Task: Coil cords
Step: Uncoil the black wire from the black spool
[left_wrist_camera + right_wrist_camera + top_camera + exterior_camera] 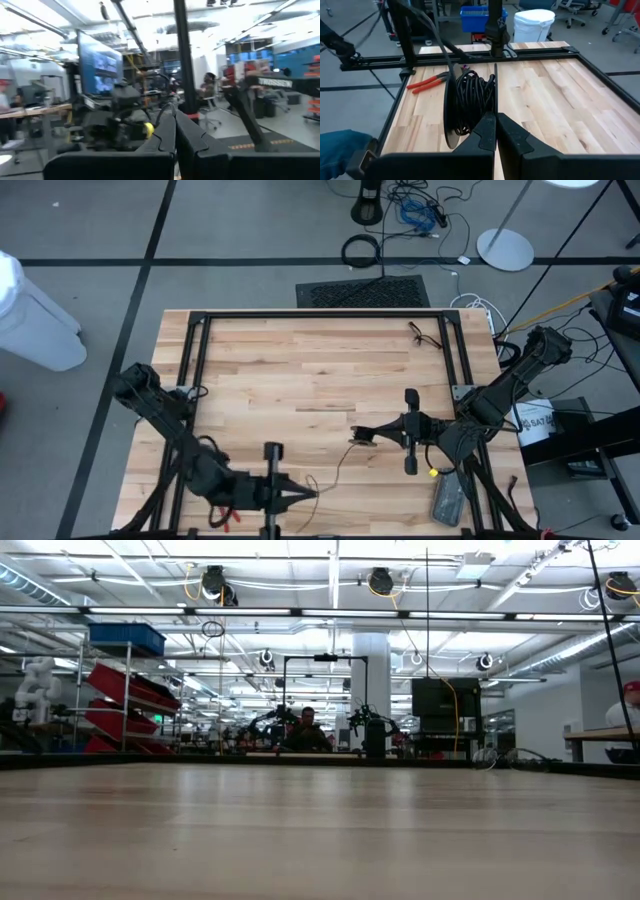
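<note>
My right gripper reaches in from the table's right and is shut on a small spool of thin black cord. The spool's dark round flanges stand on edge beside the coil. One loose strand runs from the coil toward the near edge, to my left gripper. That gripper is shut and points toward the table's right. Another thin black cord lies on the boards at the far right. The low view shows neither arm. My left gripper pinches the loose strand partway along, between its shut fingertips; the strand arcs away from them, slack. The fingers point toward the table's right, tilted upward. My right gripper pinches the rim of one of the spool's flanges. The fingers come from the table's right, slanting slightly down. The coil stands on edge in front of them, clear of the boards.
Red-handled pliers lie near the near-left corner. A grey flat object lies at the near right. A black frame rail runs round the wooden top. Bare boards lie in the middle and far left.
</note>
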Robot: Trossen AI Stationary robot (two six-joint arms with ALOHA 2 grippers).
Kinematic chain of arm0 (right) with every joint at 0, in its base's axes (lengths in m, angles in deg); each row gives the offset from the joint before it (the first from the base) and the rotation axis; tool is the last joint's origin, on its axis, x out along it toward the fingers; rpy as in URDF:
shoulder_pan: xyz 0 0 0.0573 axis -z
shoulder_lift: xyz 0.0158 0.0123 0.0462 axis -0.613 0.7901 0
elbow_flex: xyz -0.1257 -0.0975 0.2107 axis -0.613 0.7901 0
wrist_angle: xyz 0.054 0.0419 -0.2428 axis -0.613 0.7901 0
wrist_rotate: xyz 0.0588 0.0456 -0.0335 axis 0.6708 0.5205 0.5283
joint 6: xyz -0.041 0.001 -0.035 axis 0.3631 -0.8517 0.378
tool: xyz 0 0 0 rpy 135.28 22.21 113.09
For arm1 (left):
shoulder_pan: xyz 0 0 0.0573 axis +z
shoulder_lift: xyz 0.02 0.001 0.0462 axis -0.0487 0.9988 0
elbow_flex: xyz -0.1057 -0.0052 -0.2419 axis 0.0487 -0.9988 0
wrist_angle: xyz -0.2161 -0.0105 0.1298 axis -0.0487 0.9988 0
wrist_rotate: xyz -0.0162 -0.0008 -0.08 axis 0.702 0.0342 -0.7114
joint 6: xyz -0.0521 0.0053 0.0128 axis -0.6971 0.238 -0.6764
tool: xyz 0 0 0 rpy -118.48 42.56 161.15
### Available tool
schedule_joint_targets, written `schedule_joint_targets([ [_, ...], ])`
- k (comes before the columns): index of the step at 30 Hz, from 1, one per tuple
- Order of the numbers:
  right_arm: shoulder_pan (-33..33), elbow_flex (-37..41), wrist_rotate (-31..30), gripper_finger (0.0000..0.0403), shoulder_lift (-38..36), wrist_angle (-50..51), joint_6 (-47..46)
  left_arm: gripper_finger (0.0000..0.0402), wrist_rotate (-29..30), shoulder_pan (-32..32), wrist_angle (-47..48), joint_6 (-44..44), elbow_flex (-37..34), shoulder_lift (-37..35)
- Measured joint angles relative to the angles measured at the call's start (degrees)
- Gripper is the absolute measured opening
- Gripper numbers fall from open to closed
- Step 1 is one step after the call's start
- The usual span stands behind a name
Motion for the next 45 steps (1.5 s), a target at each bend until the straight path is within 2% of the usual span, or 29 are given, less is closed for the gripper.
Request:
schedule_joint_targets([
  [5, -0.02, 0.00, -0.85, 0.0000, -0.02, -1.01, 0.00, 0.0001, -8.78, 3.77, -0.37, -8.86, 0.00, 2.75],
  [10, -0.02, 0.00, -0.85, 0.0000, -0.02, -1.10, 0.00, 0.0001, -11.43, 7.36, -0.66, -16.20, -0.01, 5.98],
  [14, -0.02, 0.00, -1.39, 0.0000, -0.02, -1.07, 0.00, 0.0001, -17.00, 9.60, -4.04, -20.18, 0.81, 9.63],
  [23, -0.19, 0.00, -5.45, 0.0000, -0.04, -0.81, 0.00, 0.0001, -29.12, 10.65, -3.39, -21.26, 15.60, 22.22],
  [30, -0.39, 0.00, -6.03, 0.0000, -0.04, -1.08, -0.07, 0.0001, -33.76, 11.30, 8.55, -20.81, 25.25, 29.09],
  [39, -3.70, 0.00, -4.76, 0.0000, -2.36, -1.60, -0.02, 0.0001, -32.94, 13.97, 33.54, -24.60, 25.77, 27.12],
  [45, -6.01, -0.01, -4.81, 0.0000, -4.16, -1.62, -0.02, 0.0001, -31.32, 14.73, 43.67, -27.21, 25.79, 25.03],
])
